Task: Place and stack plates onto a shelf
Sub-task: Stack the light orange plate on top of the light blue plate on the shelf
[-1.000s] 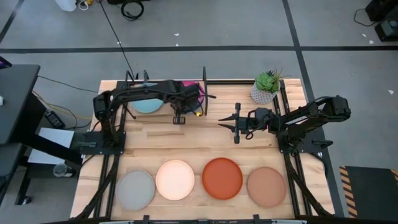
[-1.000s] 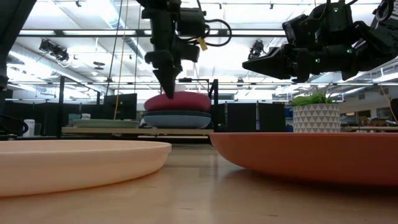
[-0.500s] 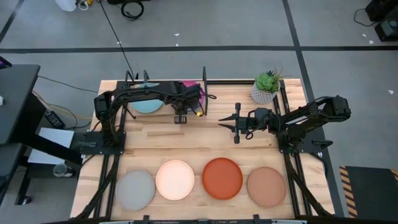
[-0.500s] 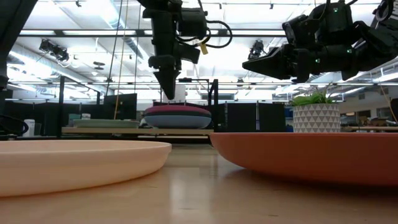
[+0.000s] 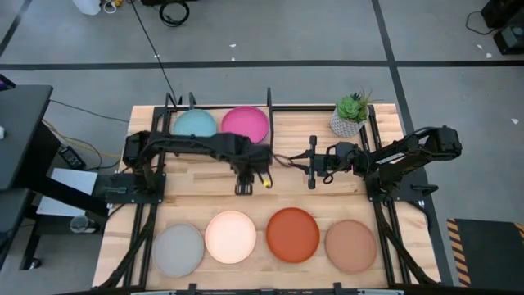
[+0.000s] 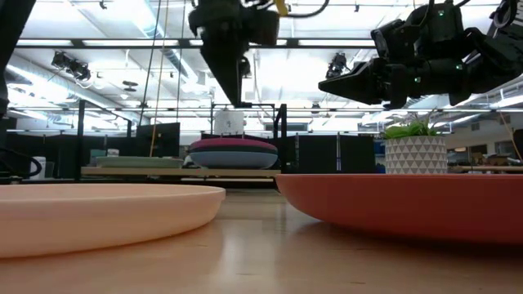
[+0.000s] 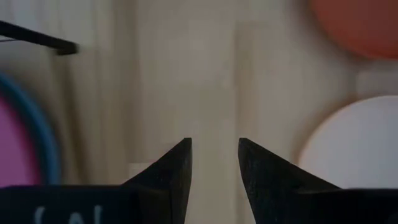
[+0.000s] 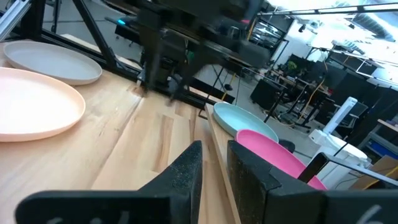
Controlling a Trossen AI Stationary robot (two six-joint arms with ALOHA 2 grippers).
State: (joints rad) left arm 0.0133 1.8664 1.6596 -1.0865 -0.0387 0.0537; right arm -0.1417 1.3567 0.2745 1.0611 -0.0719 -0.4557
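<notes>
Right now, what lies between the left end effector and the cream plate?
Only bare tabletop, seen in the high view, separates the left end effector from the cream plate.

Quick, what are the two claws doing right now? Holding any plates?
Left claw: open, empty, over bare table.
Right claw: open a little, empty, hovering mid-table.

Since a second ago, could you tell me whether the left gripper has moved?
Yes. In the high view the left gripper has pulled back from the shelf and its pink plate, toward the cream plate.

Left pincer [image 5: 243, 189] hangs empty, slightly parted; right pincer [image 5: 310, 163] likewise.
</notes>
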